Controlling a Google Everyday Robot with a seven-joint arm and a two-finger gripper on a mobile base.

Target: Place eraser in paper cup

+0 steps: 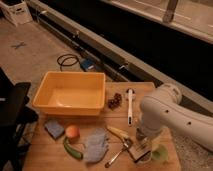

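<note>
Clearly the end effector (143,150) hovers over the light-green paper cup (145,159), grip state unclear.

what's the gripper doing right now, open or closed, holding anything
Gripper: well above the table's front right, over the paper cup; the arm hides its state and any load.

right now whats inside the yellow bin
The yellow bin looks empty: only its bare floor shows, though its near wall hides a strip. The hand is well above the table's front right, away from the bin.
</note>
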